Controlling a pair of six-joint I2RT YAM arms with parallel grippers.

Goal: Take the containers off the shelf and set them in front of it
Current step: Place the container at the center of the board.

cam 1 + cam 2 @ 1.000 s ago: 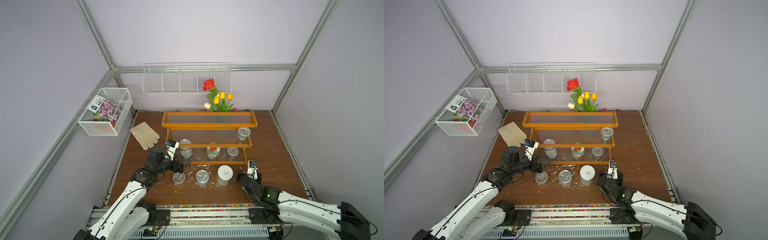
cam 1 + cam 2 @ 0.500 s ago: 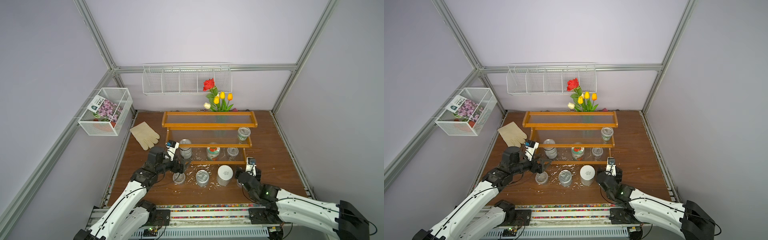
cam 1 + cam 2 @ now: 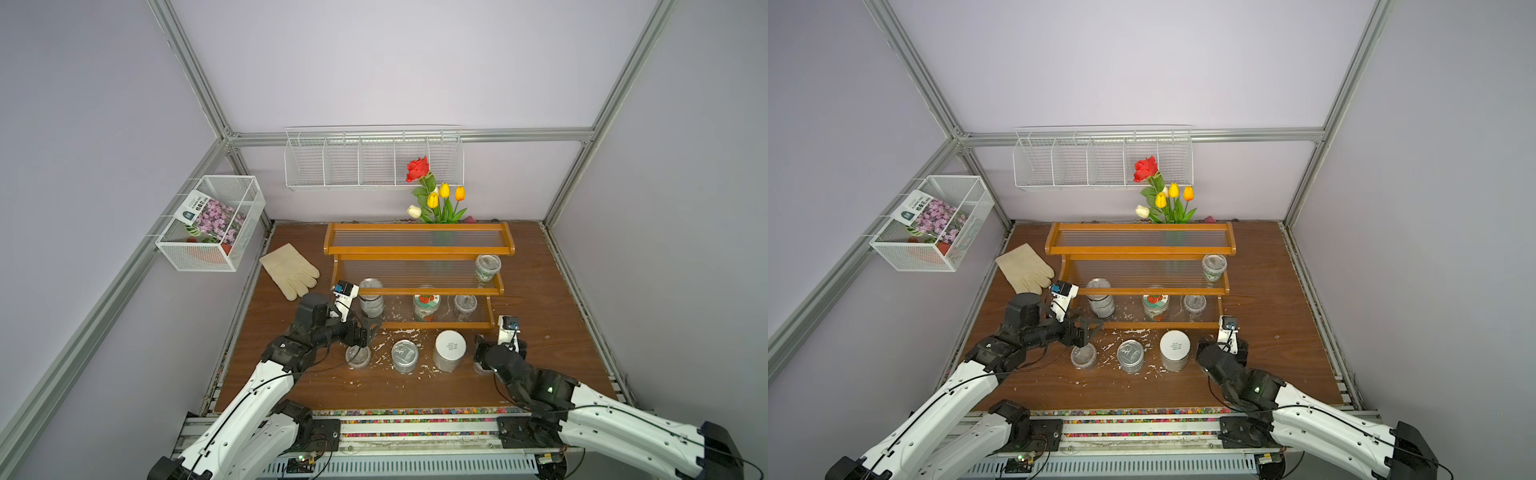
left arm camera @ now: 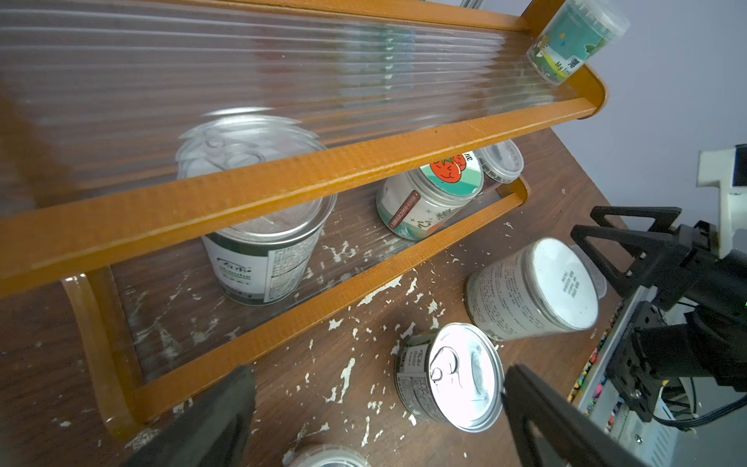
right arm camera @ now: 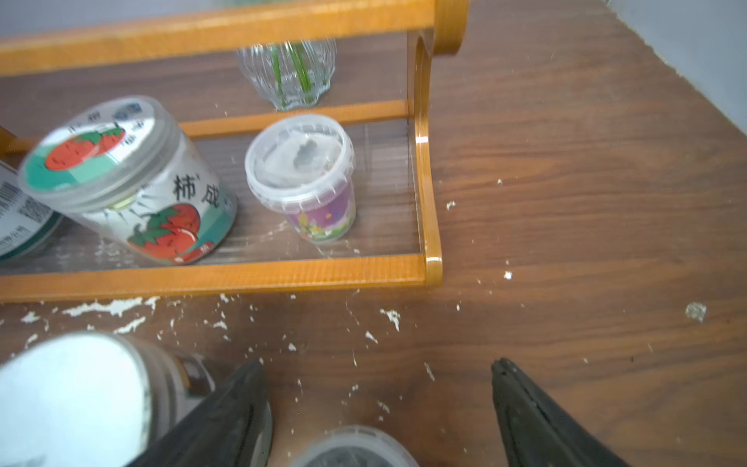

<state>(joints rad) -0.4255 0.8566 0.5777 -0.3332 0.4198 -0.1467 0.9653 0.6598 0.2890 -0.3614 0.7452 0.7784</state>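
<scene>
The left gripper (image 4: 376,372) stands wide with nothing between its fingers, well above the front-left cup (image 3: 358,355). The right gripper (image 5: 376,364) is also spread wide. The front-right cup (image 5: 355,446) sits between its fingers, apart from both.

Under them lies a brown wood-grain tabletop (image 3: 540,291) strewn with white flakes (image 3: 399,332), thickest along the foot of the shelf (image 3: 415,250). Lilac walls and aluminium posts close the space. A wire rack (image 3: 357,166) hangs on the back wall and a mesh basket (image 3: 195,257) on the left one. A pale glove (image 3: 291,270) lies left of the shelf, with flowers (image 3: 436,199) behind it.

The front-right cup is cut off in the right wrist view and nearly hidden under the arm in both top views. The vase (image 5: 287,77) shows only through a ribbed panel in the top views. The right wrist view is soft.

On the lowest tier, the shelf tin (image 3: 370,299) stands just beyond the left gripper. Further right on that tier are the red-fruit jar (image 3: 427,306) and the small cup (image 3: 464,305), which is ahead of the right gripper. The green-labelled cup (image 3: 487,268) sits at the middle tier's right end, well apart from both grippers. The front tin (image 3: 404,356) and the white-lidded jar (image 3: 449,347) stand on the tabletop between the grippers.
</scene>
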